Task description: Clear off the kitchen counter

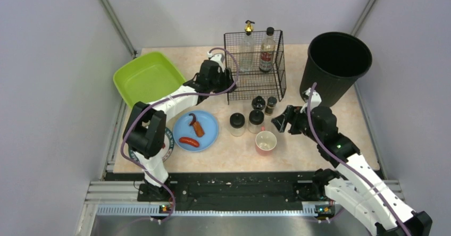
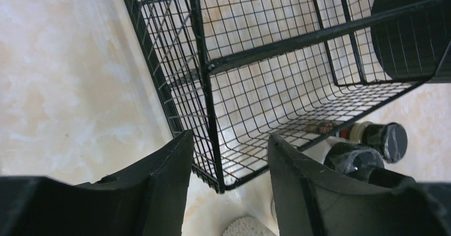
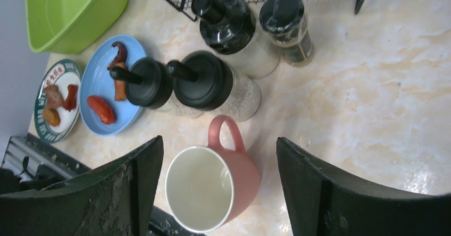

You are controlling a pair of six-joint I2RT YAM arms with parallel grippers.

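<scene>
"Four black-lidded jars, am I counting right?"

"Yes. A front-left jar (image 1: 237,123) and a front-right jar (image 1: 256,120) stand side by side. Both are clear and round with knobbed lids, and the right-hand one shows pale grainy stuff inside. Behind them are a third knobbed jar (image 1: 258,103) and a slim jar (image 1: 271,104) with a flat cap, just before the wire rack (image 1: 258,87)."

"And the worktop?"

"The worktop (image 1: 298,156) is the big mottled beige-pink slab under everything, with a stone look and a slight sheen. The rack sits mid-way along its far edge. It's thin black grid wire with two shelves, and up top are a clear pump bottle (image 1: 247,50) and a red-labelled bottle (image 1: 267,52). A ribbed black bin (image 1: 335,71) fills the far right corner and a glossy lime tub (image 1: 148,77) the far left."

"What about the arms?"

"The left gripper (image 2: 230,140) is at the rack's front left corner. Its matte black fingers are moderately parted and clamp nothing, and the corner post shows in the gap. The right gripper (image 3: 219,138) is spread wide above the pink mug (image 3: 242,177), one finger on either side, neither touching it as far as I can see. The mug is smooth with a cream inside, and its looped handle points towards the jars."

"Is there room to move?"

"Right of the mug there's bare surface up to the bin, and a strip along the near black rail (image 1: 239,185). The left side is crowded. There's a blue plate (image 1: 210,132) with a red sausage (image 1: 189,141) and a browned piece (image 1: 197,126), then a green-rimmed plate (image 3: 58,72) under the left arm's elbow."
</scene>
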